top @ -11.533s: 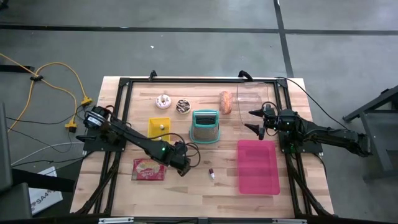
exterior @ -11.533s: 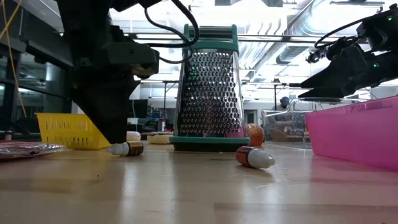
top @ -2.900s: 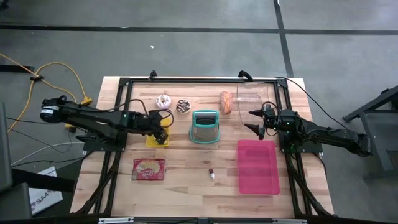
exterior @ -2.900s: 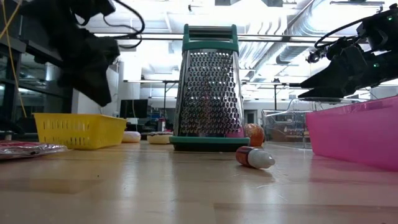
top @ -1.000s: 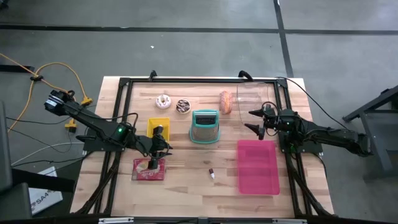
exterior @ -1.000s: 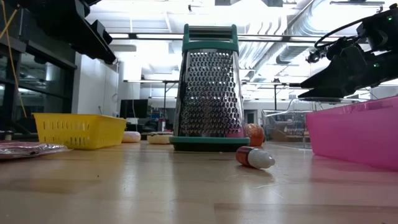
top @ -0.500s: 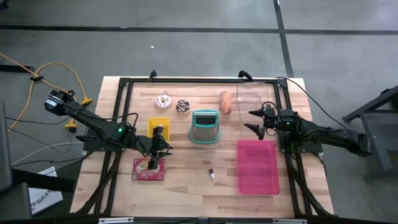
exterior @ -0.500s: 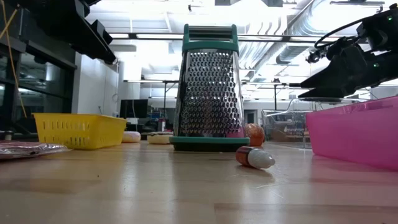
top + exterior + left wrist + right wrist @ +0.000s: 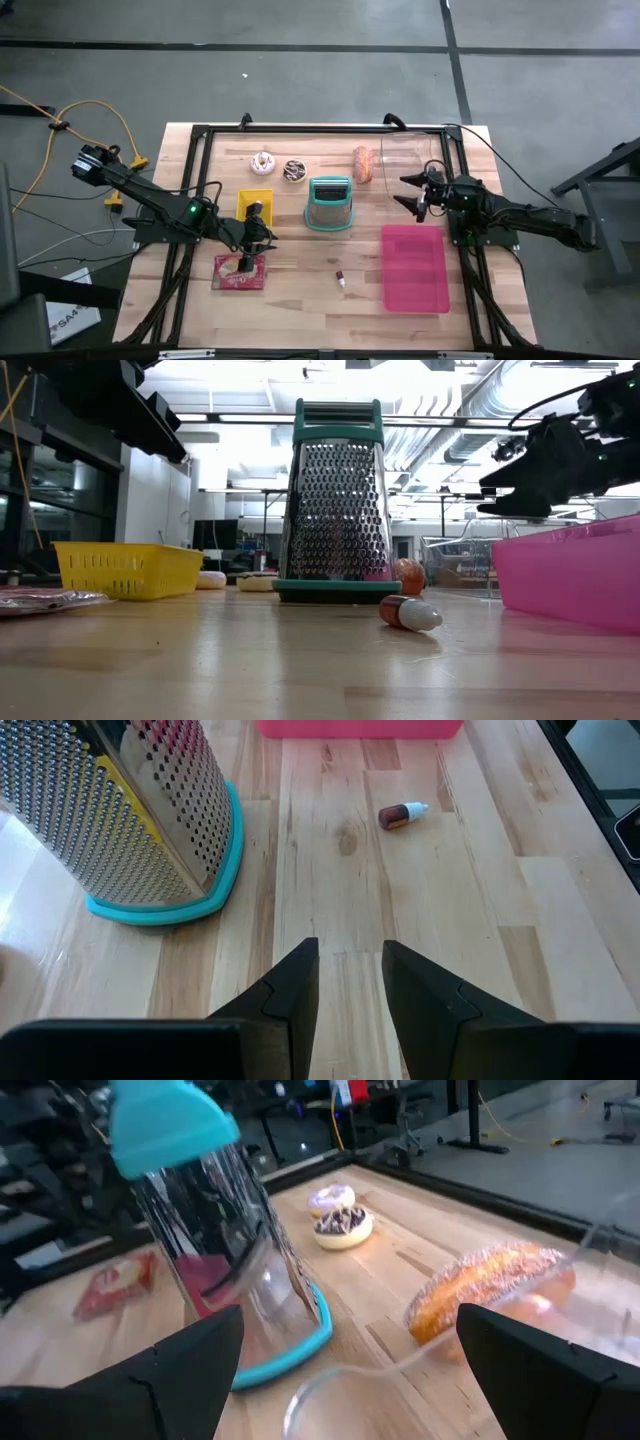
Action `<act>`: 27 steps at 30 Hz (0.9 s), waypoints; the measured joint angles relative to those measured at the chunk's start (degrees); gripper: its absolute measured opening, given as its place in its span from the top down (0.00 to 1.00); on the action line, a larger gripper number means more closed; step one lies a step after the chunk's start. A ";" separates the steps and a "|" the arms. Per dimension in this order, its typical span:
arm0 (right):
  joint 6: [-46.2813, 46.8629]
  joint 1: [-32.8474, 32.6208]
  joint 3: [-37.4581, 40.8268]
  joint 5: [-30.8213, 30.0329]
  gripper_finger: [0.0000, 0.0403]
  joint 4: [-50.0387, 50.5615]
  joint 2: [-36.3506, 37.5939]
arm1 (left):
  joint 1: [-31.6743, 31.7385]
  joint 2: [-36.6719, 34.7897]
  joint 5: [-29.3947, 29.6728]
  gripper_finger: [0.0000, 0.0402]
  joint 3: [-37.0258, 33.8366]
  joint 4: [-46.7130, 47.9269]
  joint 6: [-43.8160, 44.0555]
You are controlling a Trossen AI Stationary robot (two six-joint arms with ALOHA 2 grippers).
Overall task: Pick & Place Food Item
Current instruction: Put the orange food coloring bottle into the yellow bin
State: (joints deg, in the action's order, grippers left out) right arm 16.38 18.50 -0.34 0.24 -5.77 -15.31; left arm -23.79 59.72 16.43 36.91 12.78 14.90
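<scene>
Two donuts (image 9: pixel 263 161) (image 9: pixel 294 171) and a sugared pastry (image 9: pixel 363 164) lie on the table's far part. A red snack packet (image 9: pixel 238 272) lies flat at the near left. My left gripper (image 9: pixel 350 955) hovers above the table between the yellow basket (image 9: pixel 256 203) and the packet, open, with nothing between its fingers (image 9: pixel 262 236). My right gripper (image 9: pixel 412 195) stands open above the table at the right, beside a clear container (image 9: pixel 405 155), and touches nothing. In the right wrist view the pastry (image 9: pixel 490 1295) shows through the container's wall.
A teal-framed grater (image 9: pixel 330 203) stands upright mid-table. A pink tray (image 9: pixel 414 267) sits at the near right. A small brown bottle with a white cap (image 9: pixel 402 815) lies on its side on bare wood between grater and tray. A black frame runs round the table.
My right gripper has rolled and tipped a little on the spot, staying open. My left gripper has risen and moved a little sideways; the objects now in view have kept still.
</scene>
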 joint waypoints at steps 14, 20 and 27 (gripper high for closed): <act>-1.55 0.00 -4.40 4.41 0.11 -4.71 -0.02 | 0.00 0.00 0.04 0.73 0.00 0.00 0.04; -3.10 0.00 -7.26 2.51 0.11 -4.64 -0.05 | 0.02 0.00 0.04 0.73 0.00 0.00 0.07; -3.08 -0.19 -12.13 3.55 0.11 -3.83 -3.74 | 0.01 0.00 0.06 0.73 0.00 0.01 0.07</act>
State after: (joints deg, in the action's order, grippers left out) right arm 13.30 18.31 -12.46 3.79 -9.59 -19.05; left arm -23.78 59.73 16.48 36.91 12.78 14.96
